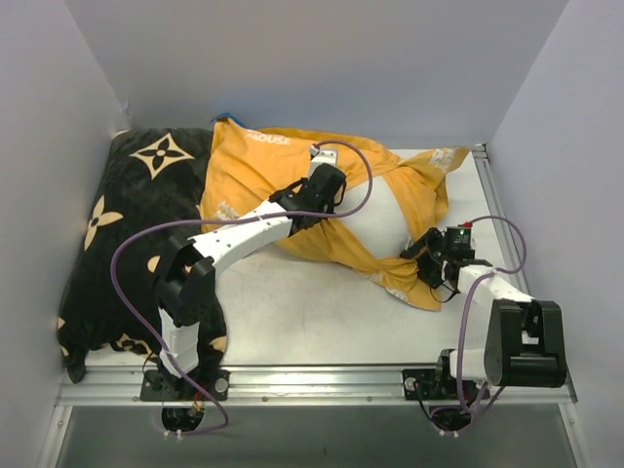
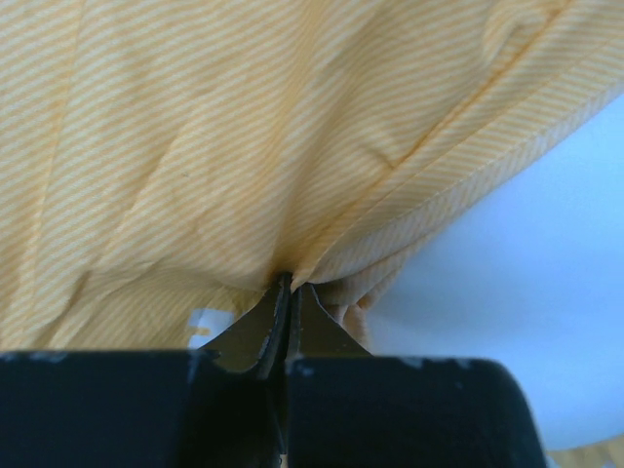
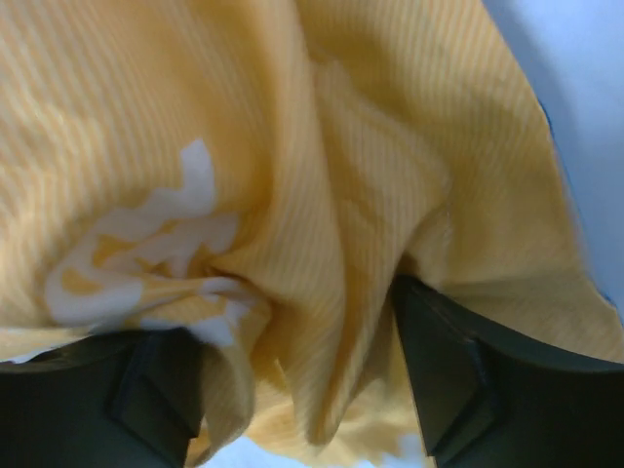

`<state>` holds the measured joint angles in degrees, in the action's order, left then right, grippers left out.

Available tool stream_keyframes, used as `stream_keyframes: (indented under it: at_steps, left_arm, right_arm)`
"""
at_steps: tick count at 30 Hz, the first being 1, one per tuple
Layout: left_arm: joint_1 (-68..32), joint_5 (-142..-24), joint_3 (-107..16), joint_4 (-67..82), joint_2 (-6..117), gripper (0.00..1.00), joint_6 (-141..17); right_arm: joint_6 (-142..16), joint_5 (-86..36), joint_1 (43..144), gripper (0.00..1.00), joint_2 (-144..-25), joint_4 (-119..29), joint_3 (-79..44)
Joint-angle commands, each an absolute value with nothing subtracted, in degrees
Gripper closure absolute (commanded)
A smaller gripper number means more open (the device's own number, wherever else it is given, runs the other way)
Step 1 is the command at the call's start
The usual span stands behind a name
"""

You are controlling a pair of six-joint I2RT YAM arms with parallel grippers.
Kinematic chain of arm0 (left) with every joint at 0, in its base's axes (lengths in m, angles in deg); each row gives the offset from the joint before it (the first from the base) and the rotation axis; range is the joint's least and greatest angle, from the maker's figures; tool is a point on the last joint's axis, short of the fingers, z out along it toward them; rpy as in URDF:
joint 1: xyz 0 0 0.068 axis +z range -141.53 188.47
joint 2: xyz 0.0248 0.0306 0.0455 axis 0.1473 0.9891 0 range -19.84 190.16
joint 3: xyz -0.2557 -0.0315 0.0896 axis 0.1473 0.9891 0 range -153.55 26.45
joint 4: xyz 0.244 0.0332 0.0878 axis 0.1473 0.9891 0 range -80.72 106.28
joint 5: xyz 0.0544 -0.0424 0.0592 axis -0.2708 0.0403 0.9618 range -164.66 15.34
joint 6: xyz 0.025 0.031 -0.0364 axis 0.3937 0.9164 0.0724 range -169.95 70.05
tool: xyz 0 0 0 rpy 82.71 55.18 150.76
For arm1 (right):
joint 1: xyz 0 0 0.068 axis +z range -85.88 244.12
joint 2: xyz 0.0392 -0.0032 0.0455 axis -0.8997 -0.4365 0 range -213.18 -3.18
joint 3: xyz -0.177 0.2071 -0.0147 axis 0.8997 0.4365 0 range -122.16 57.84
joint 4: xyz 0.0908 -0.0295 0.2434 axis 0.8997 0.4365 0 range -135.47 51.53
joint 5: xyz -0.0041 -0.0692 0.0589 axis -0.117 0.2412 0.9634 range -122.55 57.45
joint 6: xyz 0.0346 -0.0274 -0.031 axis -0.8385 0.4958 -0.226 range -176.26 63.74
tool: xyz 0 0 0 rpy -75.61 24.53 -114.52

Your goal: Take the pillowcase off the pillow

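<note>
My left gripper [image 1: 327, 187] is closed, pinching a fold of the thin orange-yellow fabric pillowcase [image 1: 249, 175], which sprawls across the far middle of the worktop [image 1: 312, 312] toward its far right corner. Plain white stuffed pillow [image 1: 375, 222] bulges out of it, mid-right. My right gripper [image 1: 429, 255] sits at the pillowcase's near right end, fingers [image 3: 458, 380] apart with bunched fabric between; can't tell if it's held. Black cushion with beige flower motifs [image 1: 127, 214] lies along the left edge.

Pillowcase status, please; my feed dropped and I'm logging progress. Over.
Left gripper shut on thin orange-yellow fabric pillowcase. Right gripper open, straddling a bunched fold. Plain white soft pillow partly bared, not out yet. Black flower-print cushion crowds the far left.
</note>
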<state>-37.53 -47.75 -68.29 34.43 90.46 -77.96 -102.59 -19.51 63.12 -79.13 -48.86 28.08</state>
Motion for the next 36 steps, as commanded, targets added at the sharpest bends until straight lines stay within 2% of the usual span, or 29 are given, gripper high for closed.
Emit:
stream_keyframes:
  at_steps: [1,2,3,4,6,7,10,11,13,14,17,20,24,29,36]
  left_arm:
    - [-36.1,-49.9,-69.3,38.5,91.2,1.00,-76.2]
    - [-36.1,-50.9,-69.2,38.5,91.2,1.00,-76.0]
    - [-36.6,-51.2,-68.7,38.5,91.2,1.00,-75.9]
    - [-37.1,-51.8,-68.4,38.5,90.8,1.00,-75.3]
    - [-38.3,-52.2,-68.1,38.5,90.2,0.96,-74.4]
    - [-38.6,-52.0,-68.1,38.6,89.4,0.89,-73.3]
    - [-39.5,-51.9,-68.2,38.9,87.0,0.74,-71.8]
    - [-39.9,-51.7,-68.4,39.0,86.6,0.64,-71.6]
    - [-40.7,-51.5,-70.0,39.9,85.3,0.54,-70.4]
    - [-41.2,-51.5,-70.7,40.3,84.9,0.44,-70.1]
    - [-43.8,-50.0,-74.8,42.3,84.0,0.24,-68.0]
    - [-47.1,-47.9,-79.8,44.4,83.6,0.11,-65.7]
    - [-50.9,-45.3,-85.8,47.2,84.3,0.05,-65.2]
    - [-53.7,-50.7,-92.1,47.3,87.8,0.04,-68.4]
    - [-53.0,-47.8,-104.9,48.5,102.7,0.04,-68.9]
  right_arm:
    - [-111.9,-7.7,62.3,0.31,-87.5,-75.9,34.5]
    - [-115.2,-6.3,62.3,0.39,-89.6,-80.7,35.1]
    - [-116.5,-4.2,62.4,0.64,-93.8,-84.5,35.2]
    - [-117.9,-3.2,62.3,0.79,-95.7,-91.0,35.2]
    - [-120.9,-2.0,62.4,0.99,-99.1,-97.0,35.4]
    - [-121.2,-1.5,62.5,1.00,-99.3,-101.0,35.6]
    - [-119.0,-3.1,63.8,1.00,-96.4,-100.7,35.7]
    - [-117.7,-4.1,63.8,1.00,-94.9,-99.8,35.9]
    - [-114.5,-6.8,66.8,1.00,-89.8,-97.2,36.0]
    - [-113.7,-7.5,67.5,1.00,-88.2,-96.5,36.0]
    - [-111.3,-8.8,69.6,1.00,-82.0,-94.8,35.2]
    - [-109.8,-9.7,71.5,1.00,-78.7,-91.9,33.0]
    - [-107.1,-12.1,73.6,1.00,-74.4,-85.5,30.7]
    - [-105.4,-13.6,74.3,1.00,-70.7,-82.1,29.9]
    - [-105.3,-14.0,74.3,1.00,-68.6,-80.9,31.4]
